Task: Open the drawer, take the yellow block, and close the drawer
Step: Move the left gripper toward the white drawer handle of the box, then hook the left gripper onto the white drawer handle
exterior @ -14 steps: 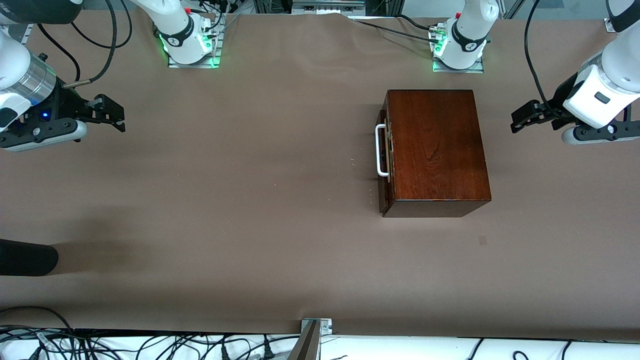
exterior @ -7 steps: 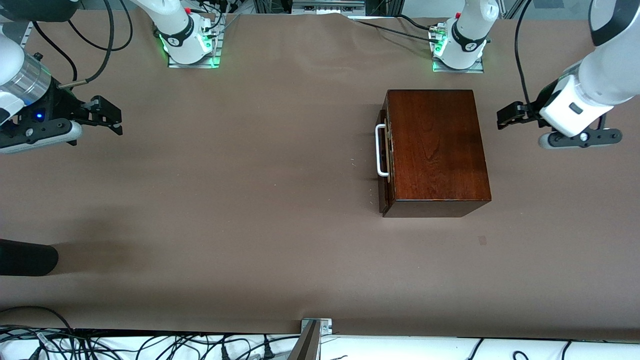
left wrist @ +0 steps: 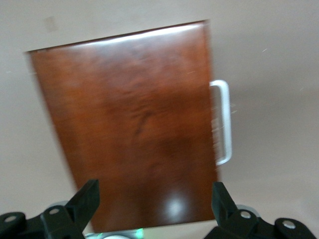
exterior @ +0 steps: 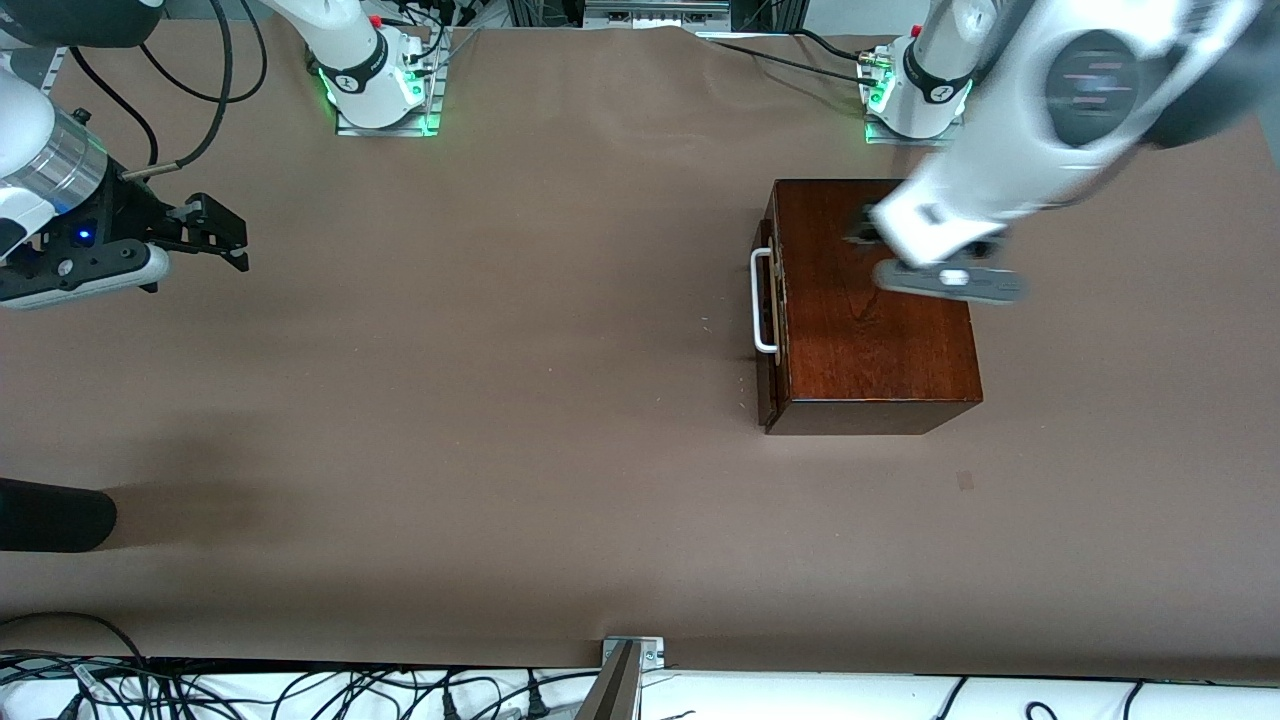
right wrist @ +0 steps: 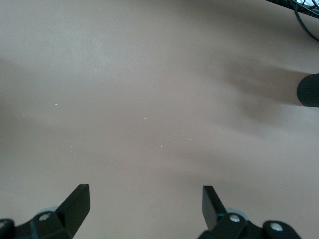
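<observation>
The dark reddish-brown wooden box (exterior: 885, 345) stands toward the left arm's end of the table. Its drawer (exterior: 769, 375) looks shut, and the white bar handle (exterior: 763, 302) faces the right arm's end. In the left wrist view the box (left wrist: 129, 124) and its handle (left wrist: 223, 122) show from above. My left gripper (exterior: 866, 228) hovers open and empty over the box top, fingers spread wide (left wrist: 154, 191). My right gripper (exterior: 232, 235) waits open and empty over bare table at the right arm's end (right wrist: 144, 191). The yellow block is hidden.
A black cylindrical object (exterior: 55, 515) lies at the table's edge at the right arm's end, nearer the front camera; it also shows in the right wrist view (right wrist: 309, 89). The arm bases (exterior: 380, 85) (exterior: 920, 95) stand along the table's back edge. Cables (exterior: 300, 690) run along the near edge.
My left arm has swung in from the table's end and now hangs over the box top. The right gripper has barely moved. The box and drawer are as before.
</observation>
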{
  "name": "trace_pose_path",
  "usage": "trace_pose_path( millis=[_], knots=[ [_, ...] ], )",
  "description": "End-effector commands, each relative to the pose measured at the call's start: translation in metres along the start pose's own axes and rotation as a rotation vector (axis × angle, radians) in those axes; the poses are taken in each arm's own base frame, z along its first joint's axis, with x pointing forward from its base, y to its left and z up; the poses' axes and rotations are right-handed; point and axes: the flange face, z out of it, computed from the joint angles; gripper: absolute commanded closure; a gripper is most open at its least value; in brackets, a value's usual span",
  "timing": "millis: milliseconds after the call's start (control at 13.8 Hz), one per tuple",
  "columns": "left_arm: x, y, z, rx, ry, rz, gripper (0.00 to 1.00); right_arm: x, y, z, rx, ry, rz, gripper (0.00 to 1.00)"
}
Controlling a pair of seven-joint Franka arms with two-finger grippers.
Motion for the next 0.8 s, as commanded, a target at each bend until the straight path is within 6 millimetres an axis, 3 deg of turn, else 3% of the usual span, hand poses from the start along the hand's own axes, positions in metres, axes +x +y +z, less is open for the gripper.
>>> trace_pose_path(
  millis=[0, 145, 289, 506, 723],
  knots=[
    [0.012, 0.071, 0.025, 0.01, -0.004, -0.073, 0.0, 0.001, 0.002, -0.006, 0.018, 0.0, 0.004, 0.0],
    [0.014, 0.106, 0.051, 0.031, 0.03, -0.074, 0.0, 0.001, 0.002, -0.006, 0.017, 0.002, 0.004, 0.0],
    [0.011, 0.138, 0.09, 0.065, -0.003, -0.037, 0.0, 0.001, 0.002, -0.005, 0.018, 0.0, 0.002, 0.0],
    [0.018, 0.151, 0.123, 0.077, 0.009, -0.018, 0.0, 0.001, 0.002, -0.005, 0.018, -0.001, 0.004, 0.0],
    [0.016, 0.144, 0.168, 0.18, 0.028, -0.002, 0.0, 0.0, 0.003, -0.003, 0.018, -0.006, 0.007, 0.0]
  ],
)
